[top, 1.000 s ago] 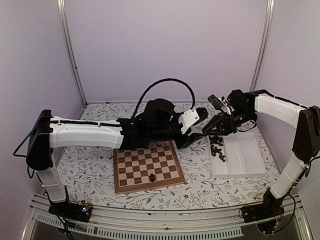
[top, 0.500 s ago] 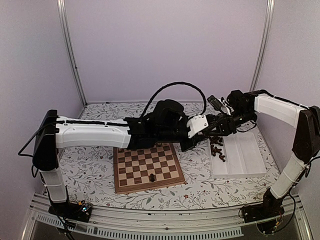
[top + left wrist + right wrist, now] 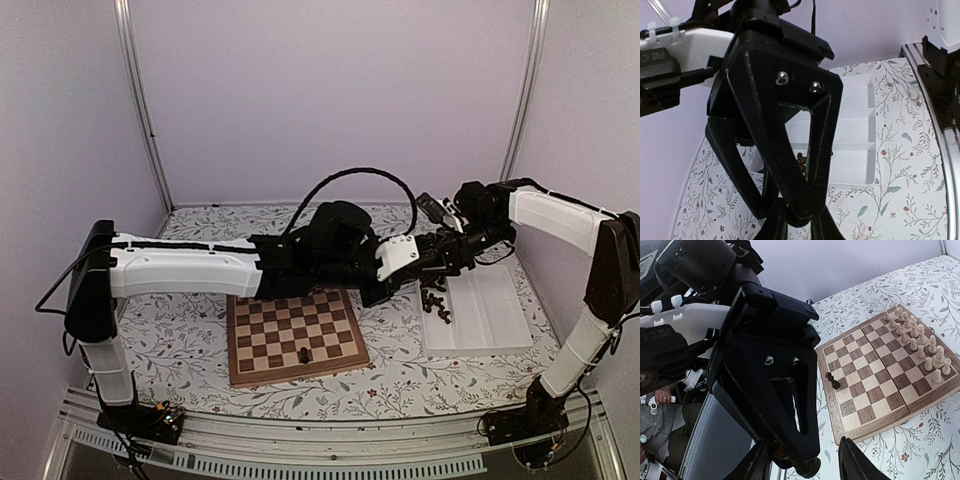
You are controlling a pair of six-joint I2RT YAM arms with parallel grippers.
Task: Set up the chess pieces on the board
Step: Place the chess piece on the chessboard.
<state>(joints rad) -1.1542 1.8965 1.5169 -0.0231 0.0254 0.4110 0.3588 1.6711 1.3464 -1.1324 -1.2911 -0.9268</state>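
The left gripper [image 3: 392, 282] and the right gripper [image 3: 425, 262] meet tip to tip above the far left corner of the white compartment tray [image 3: 495, 320], which lies toward the desk's [image 3: 170, 345] right edge. The right fingers [image 3: 856, 462] stand apart with the left gripper's tip between them. The left fingers draw close, but whether they clamp anything I cannot tell. Dark chess pieces [image 3: 434, 303] lie heaped along the tray's left side. The board [image 3: 262, 345] sits at the desk's near middle, with one dark pawn [image 3: 305, 354] by its near edge and pale chessmen [image 3: 920, 342] along the opposite edge.
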